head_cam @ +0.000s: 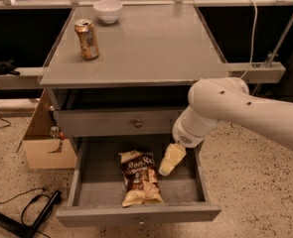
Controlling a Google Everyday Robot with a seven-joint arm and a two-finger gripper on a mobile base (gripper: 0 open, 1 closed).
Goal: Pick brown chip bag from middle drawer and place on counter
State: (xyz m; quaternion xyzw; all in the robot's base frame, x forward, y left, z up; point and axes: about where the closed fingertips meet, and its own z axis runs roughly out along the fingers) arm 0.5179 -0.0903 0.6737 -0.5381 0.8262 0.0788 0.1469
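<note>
The brown chip bag lies flat on the floor of the open middle drawer, near its centre, with cream ends and white script. My gripper hangs from the white arm over the drawer, just right of the bag's upper end and apart from it. The grey counter tops the cabinet above.
A tan-and-orange drink can and a white bowl stand on the counter's back left. A closed drawer front with a round knob sits above the open drawer. A cardboard box and black cables are on the floor at left.
</note>
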